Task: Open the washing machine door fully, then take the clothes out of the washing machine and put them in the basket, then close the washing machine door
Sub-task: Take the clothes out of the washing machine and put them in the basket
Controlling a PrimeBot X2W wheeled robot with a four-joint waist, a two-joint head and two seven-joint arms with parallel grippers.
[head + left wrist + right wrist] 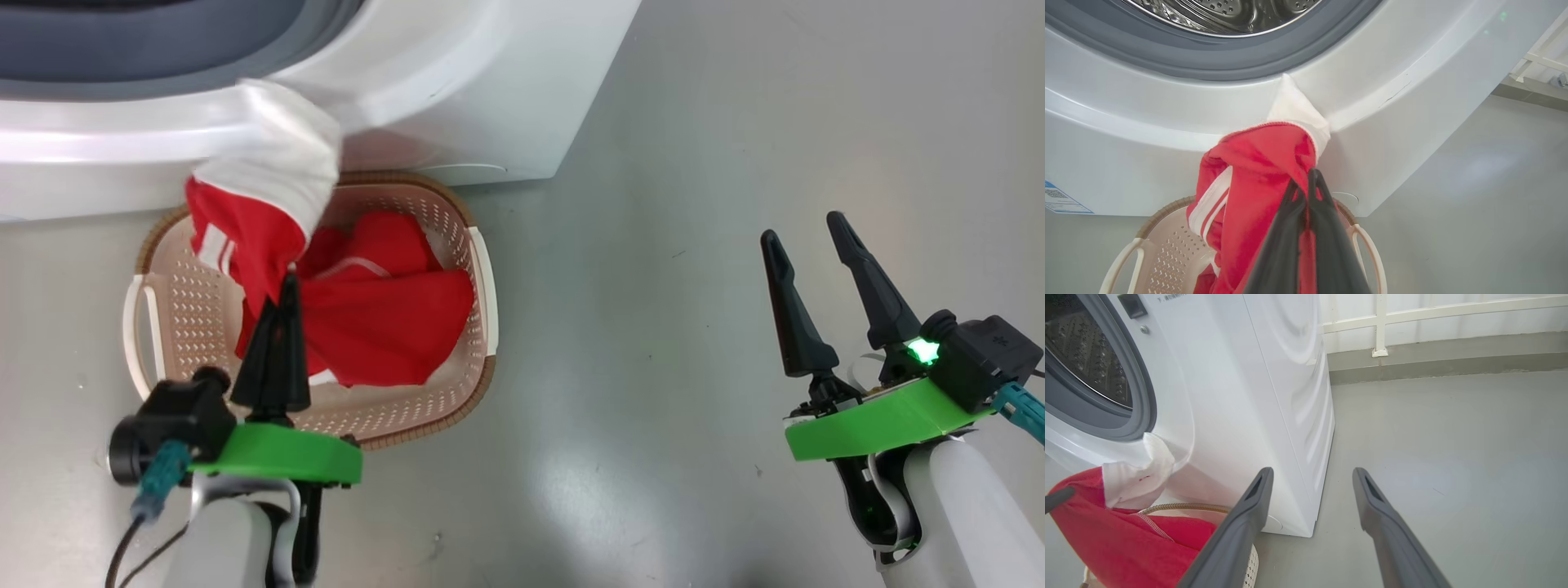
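The left gripper (287, 279), at the lower left of the head view, is clenched on the red garment (245, 237). Its fingers are pressed together with cloth pinched at the tips. The garment is bright red with white stripes and a broad white end.

Its long axis runs up the frame. The white end points to the upper left and lies against the white front of the washing machine (457, 90), just below the grey seal (1216, 67). The red end hangs at the fingertips, over the basket (487, 278).

A second red garment (384, 318) lies crumpled inside the basket. The basket stands on the grey floor (694, 327), just beside the machine's front.

At the lower right, the right gripper (802, 227) is released, with its fingers spread, well apart from the basket.
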